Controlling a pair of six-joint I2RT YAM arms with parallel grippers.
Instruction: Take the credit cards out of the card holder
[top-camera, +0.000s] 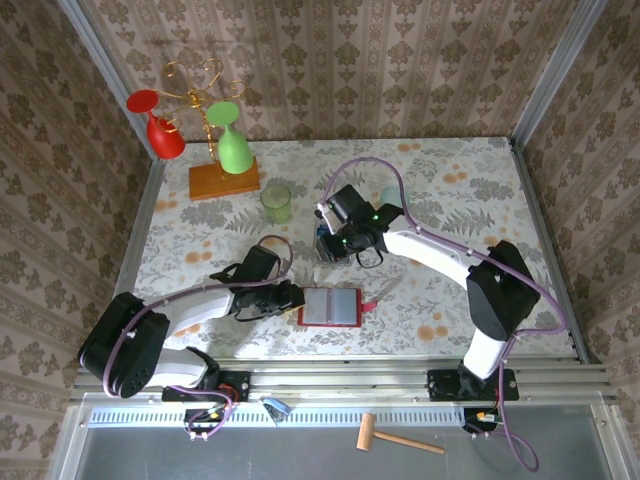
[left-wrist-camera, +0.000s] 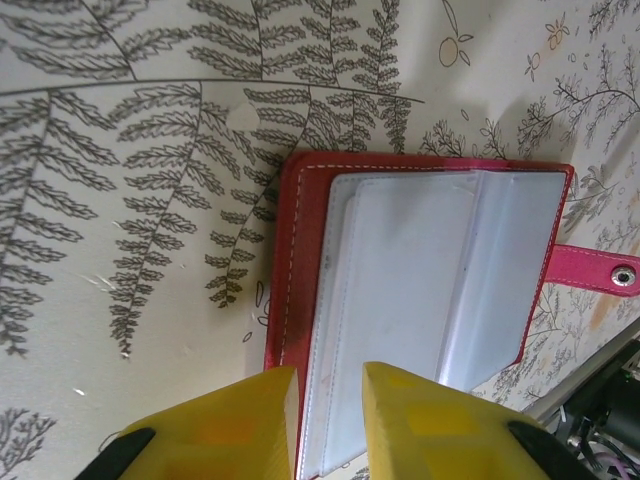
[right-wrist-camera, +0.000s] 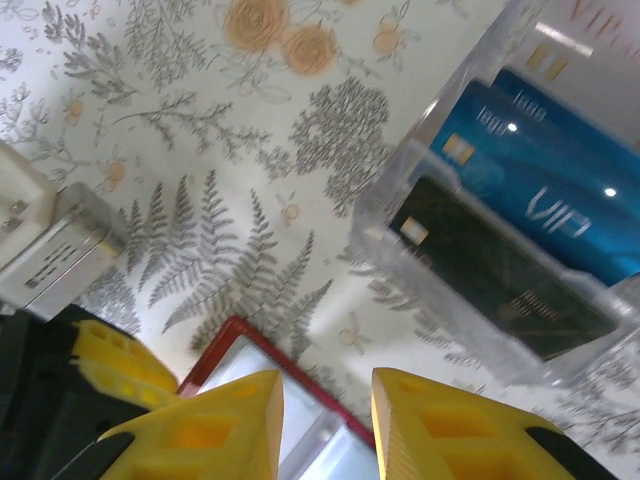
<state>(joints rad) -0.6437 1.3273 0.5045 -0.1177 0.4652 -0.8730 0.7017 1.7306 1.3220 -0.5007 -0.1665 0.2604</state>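
The red card holder (top-camera: 330, 307) lies open on the table, with its grey clear pockets (left-wrist-camera: 420, 270) facing up and its strap tab (left-wrist-camera: 600, 268) out to the side. No card colour shows through the pockets. My left gripper (left-wrist-camera: 330, 375) is open, and its yellow fingers straddle the holder's near stitched edge. Blue credit cards (right-wrist-camera: 540, 170) and a dark one (right-wrist-camera: 500, 270) stand in a clear plastic box (right-wrist-camera: 400, 200). My right gripper (right-wrist-camera: 327, 385) is open and holds nothing. It hangs between that box and the holder's far corner (right-wrist-camera: 235, 335).
A green cup (top-camera: 276, 203) stands behind the holder. A rack on a wooden base (top-camera: 224, 180) holds a red glass (top-camera: 160, 125) and a green glass (top-camera: 232, 140) at the back left. A wooden mallet (top-camera: 400, 437) lies below the table's front rail.
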